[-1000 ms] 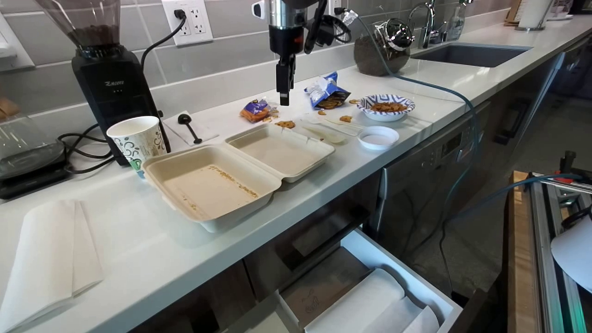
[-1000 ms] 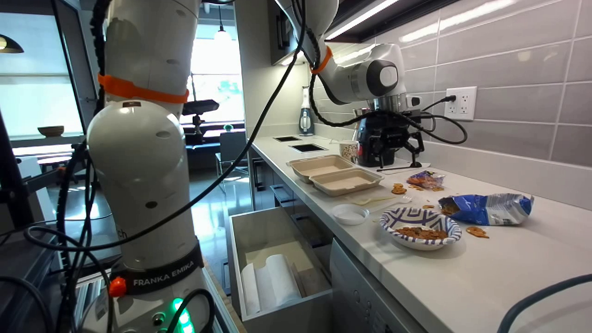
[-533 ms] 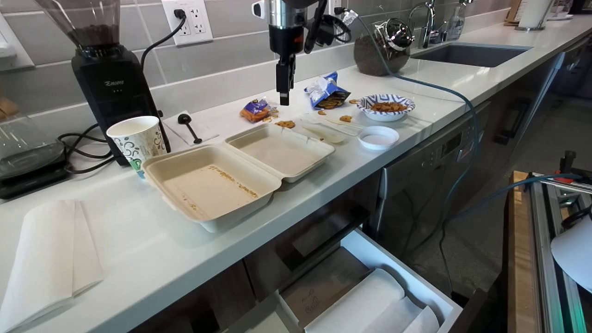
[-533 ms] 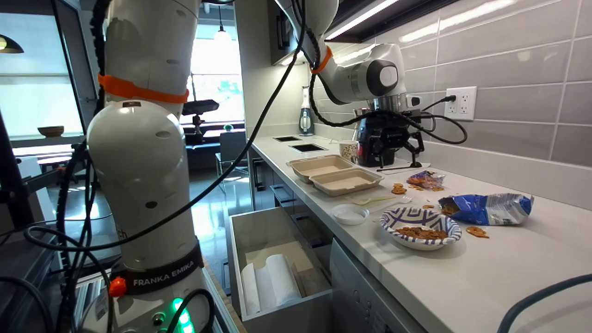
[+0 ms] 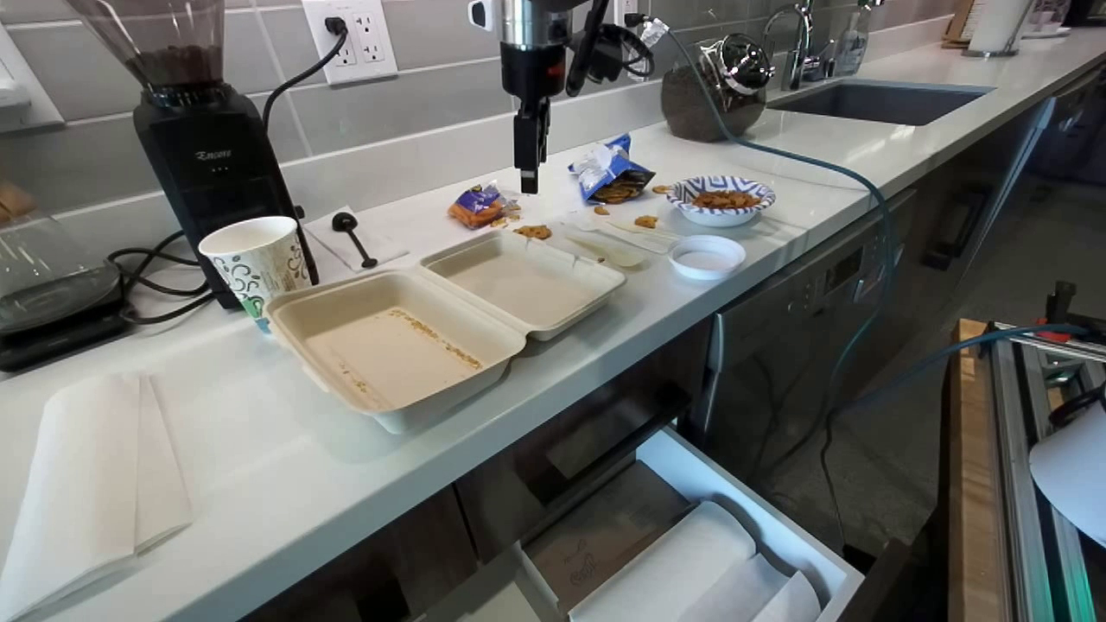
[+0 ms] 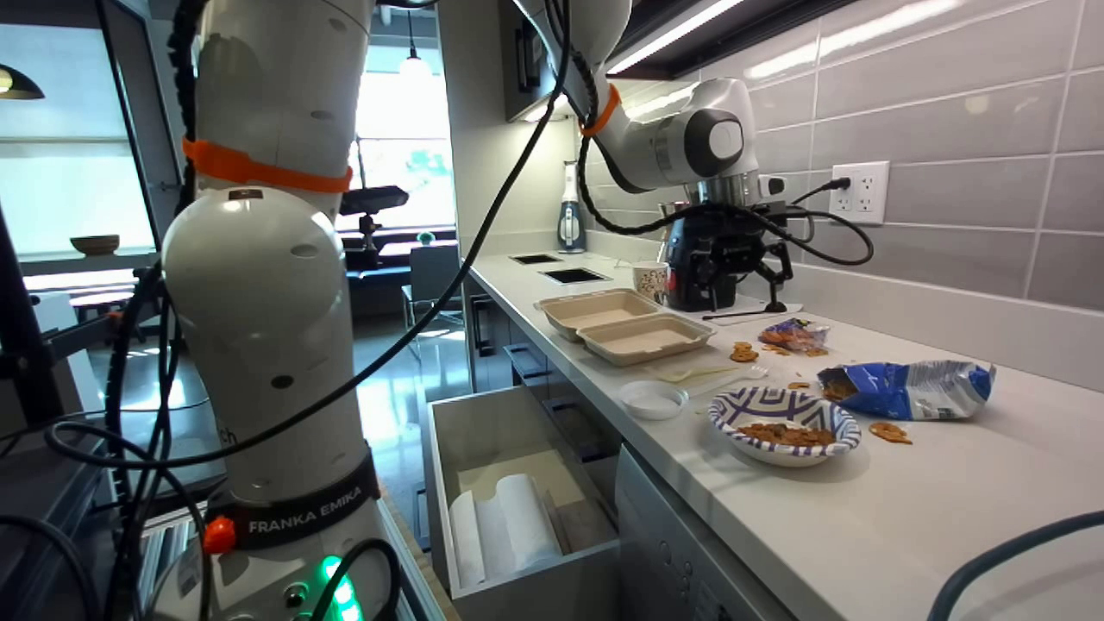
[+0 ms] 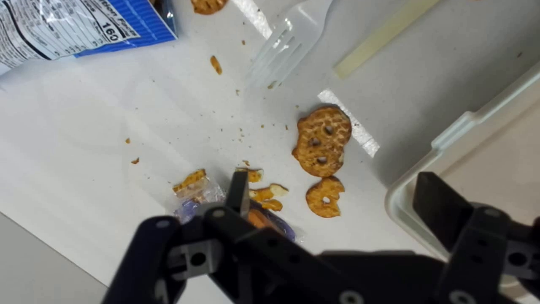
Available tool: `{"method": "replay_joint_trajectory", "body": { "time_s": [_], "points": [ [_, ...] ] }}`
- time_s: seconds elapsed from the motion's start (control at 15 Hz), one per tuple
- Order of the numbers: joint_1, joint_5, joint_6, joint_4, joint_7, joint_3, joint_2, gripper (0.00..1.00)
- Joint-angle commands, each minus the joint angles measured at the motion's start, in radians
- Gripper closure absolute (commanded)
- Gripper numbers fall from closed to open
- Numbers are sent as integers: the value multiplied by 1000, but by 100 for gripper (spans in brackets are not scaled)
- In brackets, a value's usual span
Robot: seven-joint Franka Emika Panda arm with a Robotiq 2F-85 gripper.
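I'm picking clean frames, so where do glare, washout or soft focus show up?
In an exterior view, the windows look washed out and the wall tiles show bright streaks; in the wrist view, the fork catches glare, and the gripper looks softer than the pretzels.

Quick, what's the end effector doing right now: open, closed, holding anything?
End effector: open, jaws wide apart, holding nothing, above the counter.

The claw [image 7: 333,182] is black, the pretzels [image 7: 326,145] golden-brown, the surface [image 6: 992,474] white — the bowl [image 6: 780,407] white with blue zigzags.
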Motion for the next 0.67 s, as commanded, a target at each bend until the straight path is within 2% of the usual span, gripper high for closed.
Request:
{"method": "replay_joint_trajectory", "body": {
  "time_s": [0.0, 0.6],
  "points": [
    [-4, 14, -20, 25, -38, 1, 22, 0],
    [-4, -9, -20, 57, -71, -1, 84, 0]
  ]
}}
